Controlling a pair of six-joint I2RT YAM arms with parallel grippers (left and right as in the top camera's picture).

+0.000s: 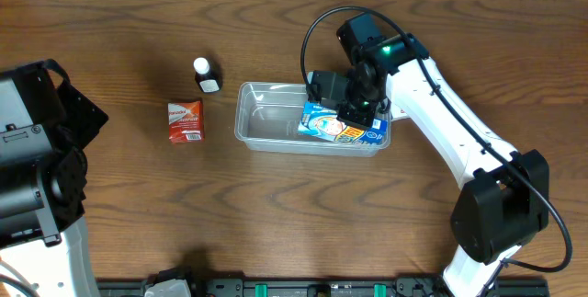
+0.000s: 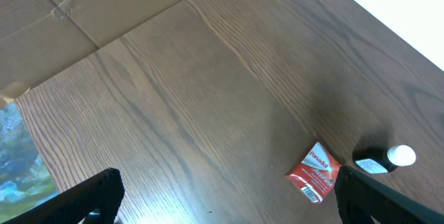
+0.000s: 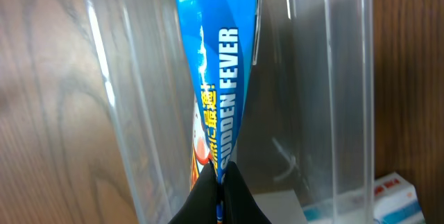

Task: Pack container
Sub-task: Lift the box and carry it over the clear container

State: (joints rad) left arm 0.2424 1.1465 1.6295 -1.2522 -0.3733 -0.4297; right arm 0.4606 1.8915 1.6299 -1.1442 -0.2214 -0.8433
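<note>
The clear plastic container (image 1: 268, 118) lies mid-table. My right gripper (image 1: 354, 111) is shut on a blue printed packet (image 1: 333, 124) and holds it over the container's right half. In the right wrist view the fingers (image 3: 220, 182) pinch the packet's (image 3: 211, 78) edge inside the clear container walls (image 3: 347, 78). A white and blue carton (image 1: 377, 128) lies at the container's right end. A red Panadol box (image 1: 185, 120) and a small black bottle with a white cap (image 1: 207, 74) lie left of the container. My left gripper (image 2: 225, 203) is open and empty, above bare table, with the red box (image 2: 313, 171) and the bottle (image 2: 387, 159) ahead of it.
The left arm's gripper and wrist hang over the table's left edge. The right arm (image 1: 459, 141) stretches from the lower right to the container. A cardboard sheet (image 2: 104, 2) lies beyond the table in the left wrist view.
</note>
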